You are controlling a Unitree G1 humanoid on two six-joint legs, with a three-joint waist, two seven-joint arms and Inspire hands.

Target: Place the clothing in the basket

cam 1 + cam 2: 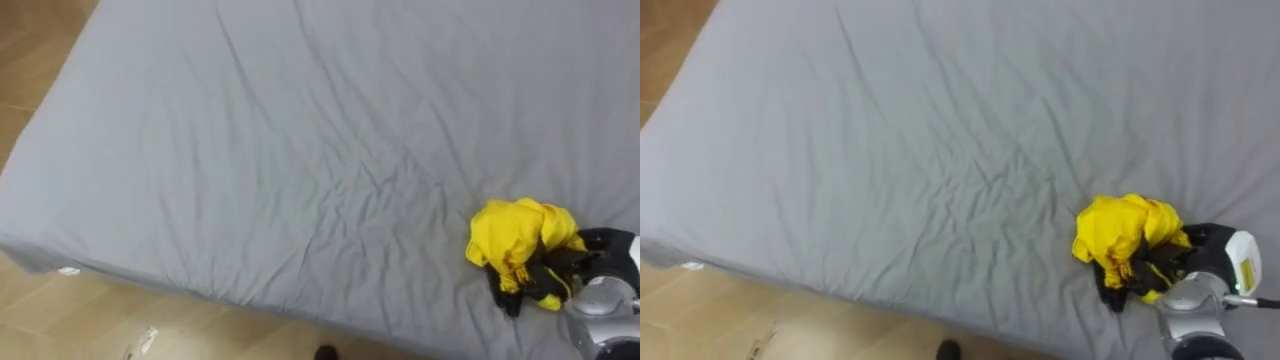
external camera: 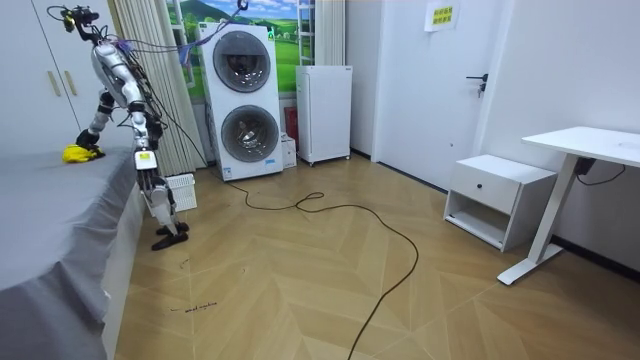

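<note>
The right hand (image 1: 560, 272) lies low at the near right of the bed (image 1: 300, 150), and its dark fingers seem to be curled into the yellow garment (image 1: 512, 235), though the folds hide part of the grip. The garment sits bunched on the grey sheet, near the edge where the robot stands. I judge this the pick-up step; next, the hand must keep a firm hold, lift the cloth clear and carry it to the basket
</note>
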